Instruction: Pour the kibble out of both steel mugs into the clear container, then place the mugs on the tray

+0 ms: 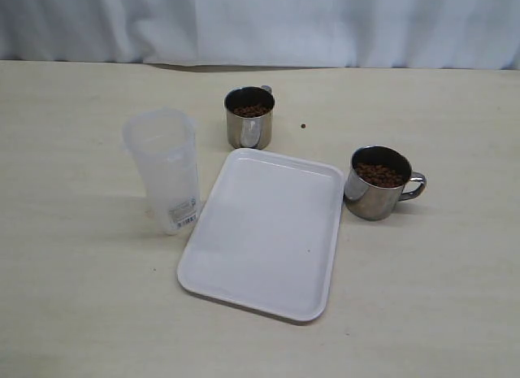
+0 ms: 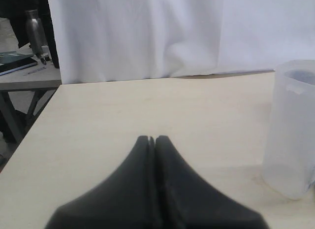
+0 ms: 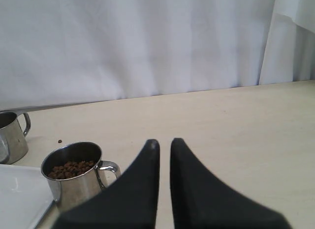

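White rectangular plastic tray (image 1: 268, 248): being neighboured by shiny steel mugs (image 1: 378, 191).
Left gripper (image 2: 151, 139), right gripper (image 3: 165, 142): being held together, empty.

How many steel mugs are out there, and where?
2. One steel mug stands just beyond the tray's far edge; the other mug stands beside the tray's right edge, handle pointing away. Both hold kibble. None seems hidden.
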Controlling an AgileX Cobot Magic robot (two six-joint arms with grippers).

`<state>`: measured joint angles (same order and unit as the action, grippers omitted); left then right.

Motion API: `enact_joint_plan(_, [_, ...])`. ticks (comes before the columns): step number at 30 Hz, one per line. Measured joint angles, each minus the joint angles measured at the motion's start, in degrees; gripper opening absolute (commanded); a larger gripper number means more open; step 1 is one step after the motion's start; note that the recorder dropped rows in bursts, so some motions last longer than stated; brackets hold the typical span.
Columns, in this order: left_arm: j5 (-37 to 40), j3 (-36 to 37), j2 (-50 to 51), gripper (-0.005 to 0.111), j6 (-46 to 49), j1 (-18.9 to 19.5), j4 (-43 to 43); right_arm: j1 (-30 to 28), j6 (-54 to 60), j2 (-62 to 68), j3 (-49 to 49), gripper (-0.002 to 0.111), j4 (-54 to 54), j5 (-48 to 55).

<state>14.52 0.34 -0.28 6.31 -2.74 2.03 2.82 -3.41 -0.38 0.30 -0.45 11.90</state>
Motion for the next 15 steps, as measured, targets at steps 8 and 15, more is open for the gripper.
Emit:
enact_joint_plan(8, [0.0,0.0,0.0,0.0,0.0,0.0,0.0,0.0,0.0,0.0,0.0,0.006,0.0,0.0])
enact_joint_plan(15, [0.0,0.0,0.0,0.0,0.0,0.0,0.0,0.0,0.0,0.0,0.0,0.006,0.0,-0.8])
